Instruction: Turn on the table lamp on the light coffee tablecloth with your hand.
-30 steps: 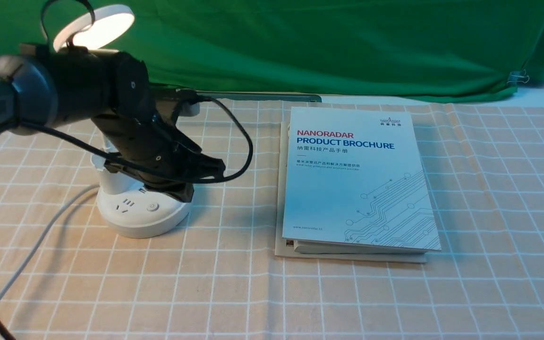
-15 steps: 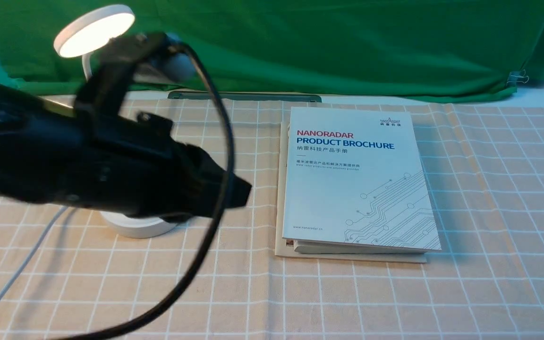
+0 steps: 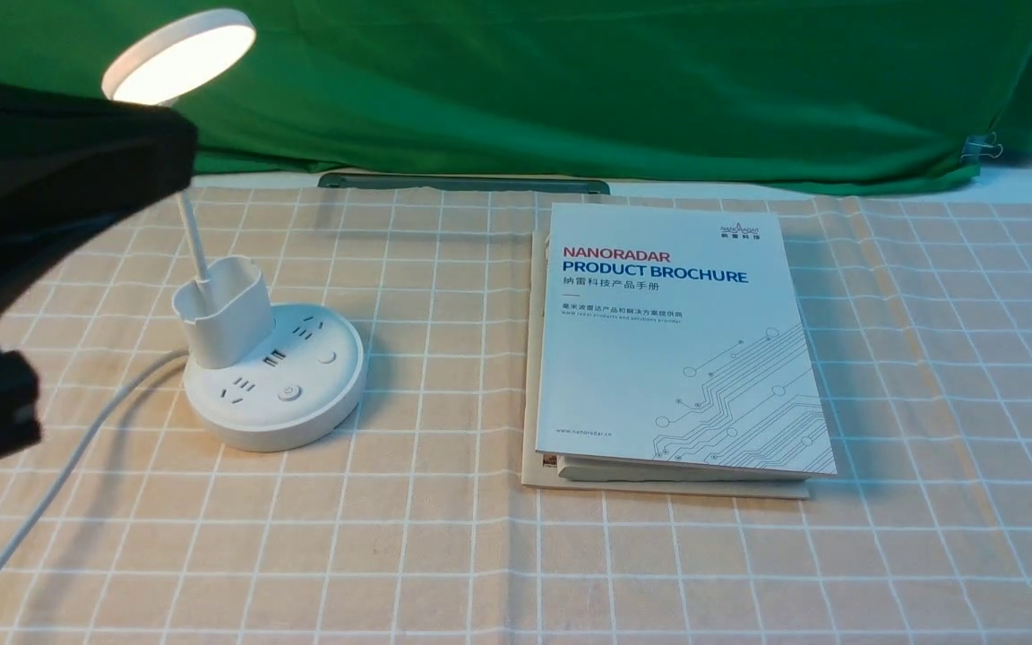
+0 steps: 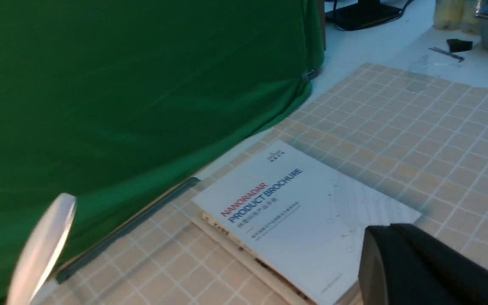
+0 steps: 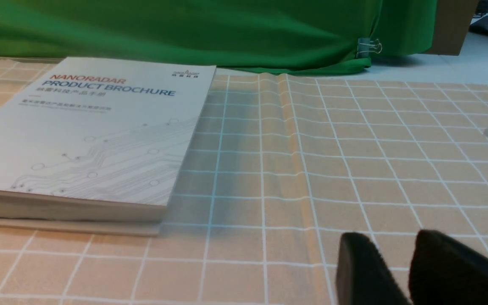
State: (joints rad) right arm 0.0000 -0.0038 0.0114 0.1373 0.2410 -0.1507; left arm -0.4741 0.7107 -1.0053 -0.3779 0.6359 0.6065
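The white table lamp (image 3: 276, 394) stands on the light coffee tablecloth (image 3: 480, 555) at the left. Its round head (image 3: 177, 54) glows lit, and it shows edge-on in the left wrist view (image 4: 42, 250). The power button (image 3: 288, 392) on the base is uncovered. My left arm (image 3: 32, 197) is a big dark shape at the left edge, clear of the lamp. My left gripper (image 4: 379, 231) is shut and empty, raised, seen against the brochure. My right gripper (image 5: 390, 241) hangs low over bare cloth at the right, fingers a narrow gap apart, holding nothing.
A stack of NANORADAR brochures (image 3: 677, 340) lies in the middle of the cloth, right of the lamp. The lamp's white cord (image 3: 50, 484) runs to the front left. A plain green cloth (image 3: 570, 81) hangs along the back, with a grey strip (image 3: 462, 183) at its foot.
My left arm has lifted off the lamp base and pulled back to the left edge, uncovering the base. The lamp head stays lit.
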